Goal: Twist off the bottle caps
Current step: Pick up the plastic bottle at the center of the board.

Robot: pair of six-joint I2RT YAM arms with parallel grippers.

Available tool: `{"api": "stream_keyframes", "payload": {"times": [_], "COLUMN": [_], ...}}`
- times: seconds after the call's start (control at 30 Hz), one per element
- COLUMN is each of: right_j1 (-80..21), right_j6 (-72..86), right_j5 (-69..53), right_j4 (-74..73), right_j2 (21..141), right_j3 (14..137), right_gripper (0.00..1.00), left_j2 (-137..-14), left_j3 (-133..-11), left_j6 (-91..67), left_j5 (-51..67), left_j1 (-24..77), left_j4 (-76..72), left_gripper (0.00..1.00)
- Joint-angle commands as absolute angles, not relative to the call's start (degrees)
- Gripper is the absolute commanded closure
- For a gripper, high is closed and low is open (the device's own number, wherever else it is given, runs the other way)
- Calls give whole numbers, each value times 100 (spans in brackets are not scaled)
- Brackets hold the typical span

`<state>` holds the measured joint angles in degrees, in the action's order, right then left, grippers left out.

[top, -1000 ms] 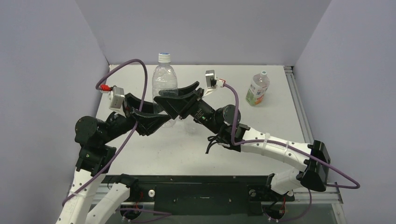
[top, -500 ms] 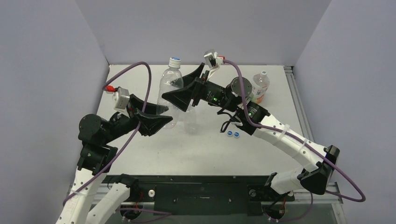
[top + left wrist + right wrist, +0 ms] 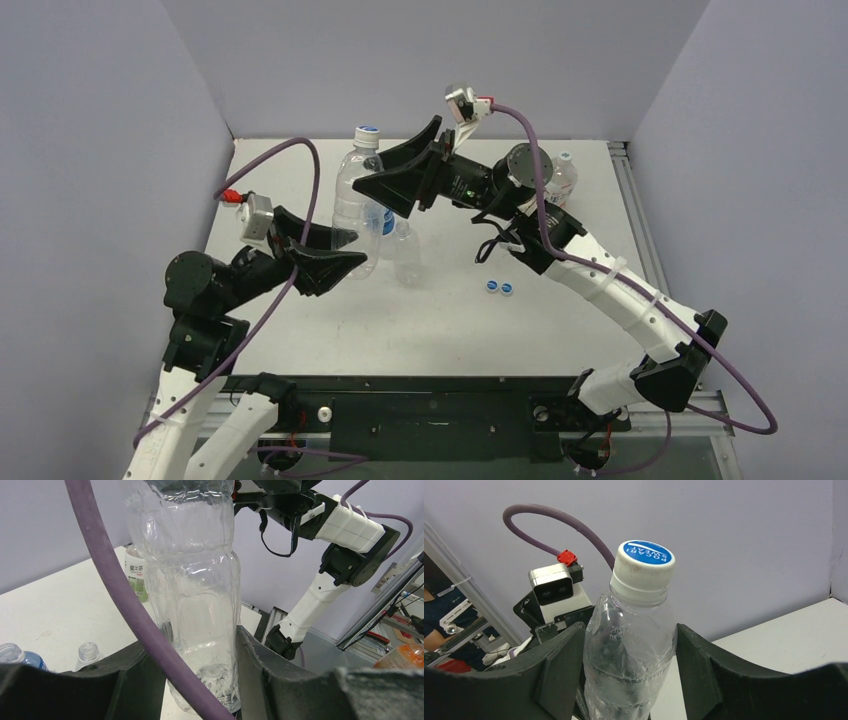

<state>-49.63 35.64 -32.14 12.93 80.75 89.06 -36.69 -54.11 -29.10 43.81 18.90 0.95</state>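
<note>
Bottle caps [image 3: 492,286] in blue, two of them, lie loose on the table [image 3: 330,330], nearer the arm bases than the held bottle [image 3: 195,595] and off to its right. The left claw [image 3: 350,248] is clamped on that plain clear bottle low on its body, one black finger pressed against each side just above the base. The bottle stands roughly upright in the grip.

Just beside the held bottle, on its right, stand two smaller bottles with bare, open necks: a blue-labelled bottle [image 3: 378,222] and a plain short bottle [image 3: 405,250].

Higher up the held bottle, the right claw [image 3: 629,630] has its fingers spread apart, one on each side of the bottle's shoulder. They sit below the screw cap [image 3: 644,560], not on it. The fingers touch the plastic. This cap has white sides and a blue printed top.

Well beyond the held bottle, towards the far right of the table, stands the wider labelled bottle [image 3: 137,580], partly hidden behind the right arm, its white cap [image 3: 565,157] on.
</note>
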Motion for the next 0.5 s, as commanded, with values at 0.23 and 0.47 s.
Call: {"api": "stream_keyframes", "payload": {"times": [0.23, 0.47], "right_j1": [-4986, -5500], "right_j6": [4144, 3674], "right_j5": [-3301, -3060], "right_j4": [2113, 1863], "right_j2": [7906, 7970], "right_j3": [8536, 8556], "right_gripper": [82, 85], "left_j2": [-3571, -3774], "left_j3": [-5308, -5481], "left_j6": [-3197, -3556], "left_j5": [4011, 4074], "left_j1": [1907, 1907], "left_j4": [-46, -533], "left_gripper": [3, 3]}}
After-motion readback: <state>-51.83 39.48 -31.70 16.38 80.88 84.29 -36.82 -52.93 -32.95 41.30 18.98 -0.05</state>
